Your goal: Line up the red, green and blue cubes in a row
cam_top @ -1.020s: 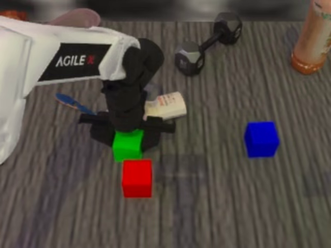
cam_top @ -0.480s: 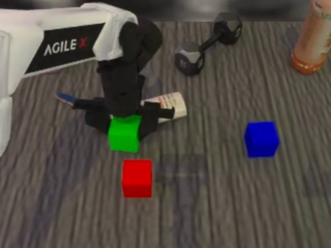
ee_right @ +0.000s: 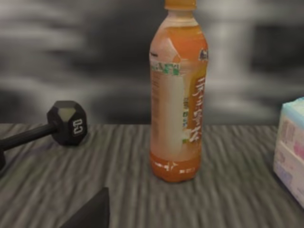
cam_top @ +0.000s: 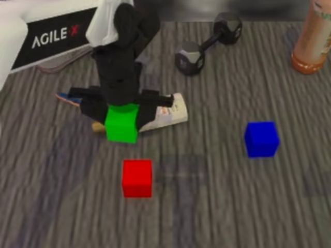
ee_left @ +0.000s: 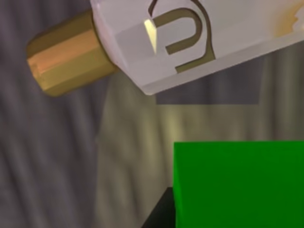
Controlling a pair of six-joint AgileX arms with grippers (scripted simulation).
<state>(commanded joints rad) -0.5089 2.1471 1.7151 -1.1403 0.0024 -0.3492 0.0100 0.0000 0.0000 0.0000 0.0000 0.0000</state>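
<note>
Clamped tight in the black left gripper (cam_top: 121,109): the small bright green cube (cam_top: 122,123). Sat just beside the small bright red cube (cam_top: 137,178) a second ago; now lifted off the grey striped surface (cam_top: 217,206) and pulled back, well apart from it. Means the pick-up looks done, with only the set-down left.

Hangs right over a white tube with a gold cap (cam_top: 168,109), so not a good spot to go down. Better to stay away from the black dumbbell (cam_top: 207,44) and the orange drink bottle (cam_top: 313,36) at the back. Lots of bare room between red and the small deep blue cube (cam_top: 261,139) for a row. Right arm parked out of the top view, by the bottle; cannot tell how its gripper is.
</note>
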